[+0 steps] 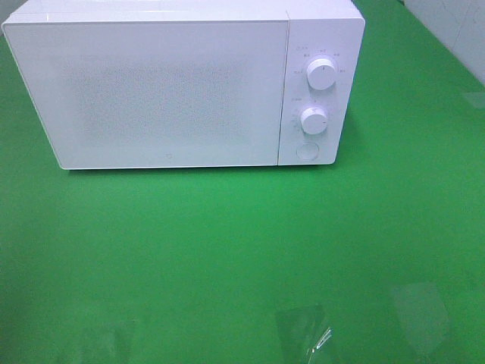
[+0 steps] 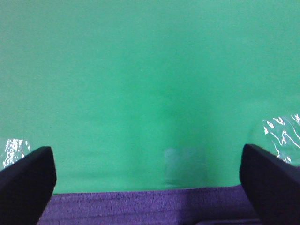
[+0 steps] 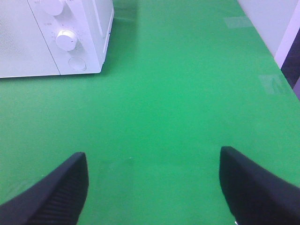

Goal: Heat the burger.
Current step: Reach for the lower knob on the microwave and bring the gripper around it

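The left tool (image 2: 146, 157) and right tool (image 3: 153, 159) stood apart, empty, above the green counter (image 1: 227, 250). The microwave (image 1: 151, 91) (door shut) occupied the frame's upper left; the burger location was indeterminable.

White microwave (image 1: 167, 91) stands at the far side of the green tabletop (image 1: 227, 250), door (image 1: 151, 95) shut. Control panel right of the door: upper dial (image 1: 321, 76), lower dial (image 1: 313, 120), round button (image 1: 306, 151) beneath. Clear tape patches (image 1: 303, 334) lie flat on the near tabletop, well apart from the microwave. Purple cloth (image 2: 140, 208) borders the tabletop edge in the left wrist view. Pale wall (image 1: 455, 30) at far right.
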Motion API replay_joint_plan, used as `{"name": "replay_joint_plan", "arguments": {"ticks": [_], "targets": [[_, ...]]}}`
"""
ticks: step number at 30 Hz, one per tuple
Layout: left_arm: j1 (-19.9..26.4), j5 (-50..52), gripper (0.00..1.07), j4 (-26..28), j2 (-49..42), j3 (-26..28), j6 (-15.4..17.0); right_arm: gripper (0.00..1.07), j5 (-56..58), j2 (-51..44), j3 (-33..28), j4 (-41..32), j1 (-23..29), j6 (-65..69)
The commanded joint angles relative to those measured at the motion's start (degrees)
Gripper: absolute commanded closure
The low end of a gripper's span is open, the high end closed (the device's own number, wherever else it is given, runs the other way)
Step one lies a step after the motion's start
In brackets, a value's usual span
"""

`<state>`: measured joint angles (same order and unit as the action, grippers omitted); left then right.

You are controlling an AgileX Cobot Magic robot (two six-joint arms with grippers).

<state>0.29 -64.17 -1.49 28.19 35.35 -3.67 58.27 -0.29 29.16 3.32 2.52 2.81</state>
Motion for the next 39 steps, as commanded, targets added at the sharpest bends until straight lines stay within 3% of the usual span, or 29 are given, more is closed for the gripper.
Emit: {"name": "replay_joint_plan", "arguments": {"ticks": [1,4,17,39], "targets": [[0.1,2.3,0.06,0.2,-4.4,-2.1,-0.1,0.32,-0.9,-1.4,-0.1,0.2,-0.5,0.3],[0.1,4.0,0.06,0.2,-11.4,-6.6,-0.1,0.32,-0.9,-1.4,-0.1,0.2,-0.5,0.3],[0.1,4.7,0.06,0.2,-30.0,-6.8,-0.1,0.32,-0.9,-1.4,-0.1,0.2,-0.5,0.3],[0.0,4.7,0.06,0.6,-29.9,-6.8,0.3,0.32,-0.9,-0.7,-0.1,0.2,-0.5,0.3]]}}
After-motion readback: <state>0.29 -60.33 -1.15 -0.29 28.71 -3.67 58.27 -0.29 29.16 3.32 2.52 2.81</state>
